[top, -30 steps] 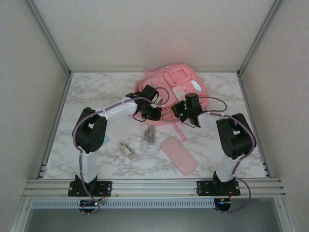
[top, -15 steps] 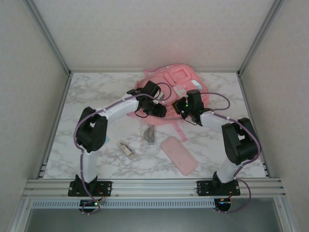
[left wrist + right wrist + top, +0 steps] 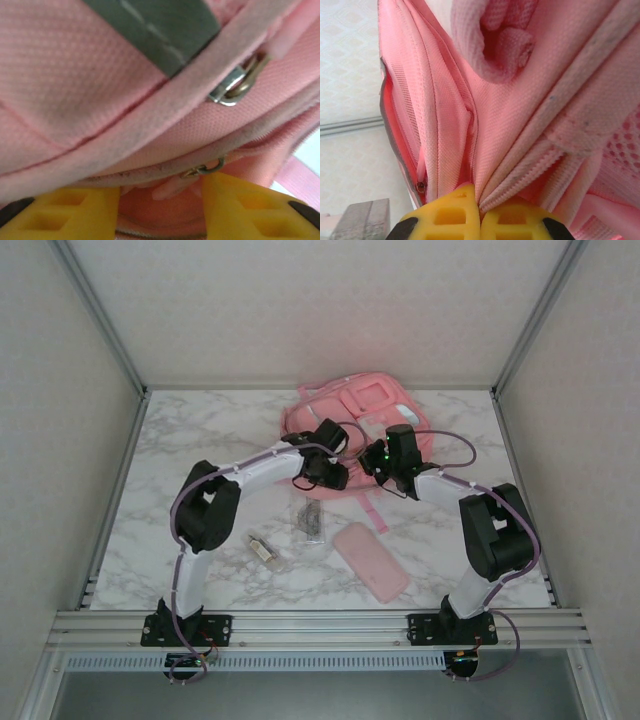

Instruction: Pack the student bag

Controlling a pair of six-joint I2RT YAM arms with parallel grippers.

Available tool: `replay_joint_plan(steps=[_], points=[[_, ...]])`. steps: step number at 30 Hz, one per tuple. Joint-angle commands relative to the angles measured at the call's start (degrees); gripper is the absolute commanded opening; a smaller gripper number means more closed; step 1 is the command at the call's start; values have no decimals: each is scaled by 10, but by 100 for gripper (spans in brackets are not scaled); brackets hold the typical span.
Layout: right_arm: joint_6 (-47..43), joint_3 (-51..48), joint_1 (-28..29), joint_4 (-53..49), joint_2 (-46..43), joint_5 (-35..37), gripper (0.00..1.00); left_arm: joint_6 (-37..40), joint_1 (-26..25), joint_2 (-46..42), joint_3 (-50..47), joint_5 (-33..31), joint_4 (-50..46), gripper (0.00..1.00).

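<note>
The student bag (image 3: 365,408) lies at the middle of the far edge of the table (image 3: 200,440). Your right gripper (image 3: 479,202) is pinched on its fabric. Your left gripper (image 3: 160,200) is spread, and the zipper pull (image 3: 202,169) sits just ahead, between its fingers.

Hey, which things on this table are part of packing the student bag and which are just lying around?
In the job: student bag, pinched by the right fingers; left fingers open at its zipper.
Lying about, untouched: pink pencil case, small clear packet, grey item, probably waiting to be packed.
</note>
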Motion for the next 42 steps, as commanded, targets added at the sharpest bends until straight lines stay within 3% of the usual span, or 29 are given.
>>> replay_joint_plan(steps=[1,5,7,12,20,26,31,39,42], points=[[6,26,3,58,-13,-13,0,-39,-25,24,11,-123,-16,31],[9,20,3,62,-12,-14,0,-47,-25,19,1,-135,-5,6],[7,17,1,62,-13,-13,0,-40,-24,8,-3,-122,-1,0],[-6,6,-12,51,-19,-4,0,9,-4,-24,-5,-39,-23,0],[-40,-8,-40,9,-45,6,0,93,72,-51,-17,-22,-110,0],[-63,-2,-52,-20,-58,13,0,117,90,-56,-14,11,-124,0],[-84,13,-56,-45,-58,13,0,122,97,-60,-5,-1,-127,0],[-128,42,-76,-85,-43,-10,0,87,126,-90,-16,-82,-108,0],[-172,78,-91,-123,-23,-2,0,87,128,-105,-25,-35,-91,0]])
